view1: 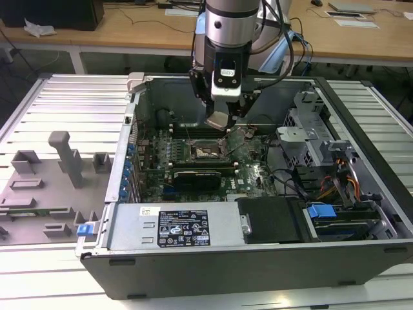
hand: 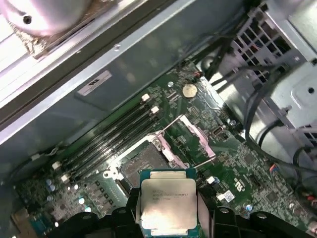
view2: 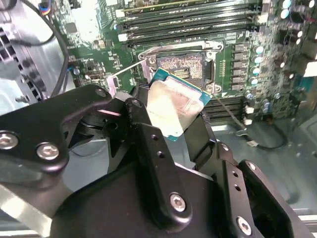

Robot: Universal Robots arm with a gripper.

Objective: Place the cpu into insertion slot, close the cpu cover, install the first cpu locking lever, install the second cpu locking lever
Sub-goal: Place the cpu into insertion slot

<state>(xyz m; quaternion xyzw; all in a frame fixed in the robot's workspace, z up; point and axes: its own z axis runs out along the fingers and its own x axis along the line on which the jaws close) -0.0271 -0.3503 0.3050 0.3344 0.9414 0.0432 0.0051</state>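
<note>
The cpu (hand: 168,203) is gripped between the closed jaws of the gripper (hand: 168,220) and is held just above the open insertion slot (hand: 141,168). The cpu cover (hand: 198,138) is seen raised beside the slot, on the motherboard (hand: 257,168).

cpu (hand: 167,201): small flat square chip with a pale silvery-grey metal top and a green rim. clamped at two opposite edges in the hand (hand: 168,218) and held up apart from the slot. in the exterior view it sits at upper centre of the frame.
insertion slot (hand: 142,168): square socket, uncovered, its contact field bare. in the exterior view it is at centre frame, just below the cpu.
cpu cover (hand: 195,139): thin grey metal frame with an open window, swung up and open beside the slot.
</note>
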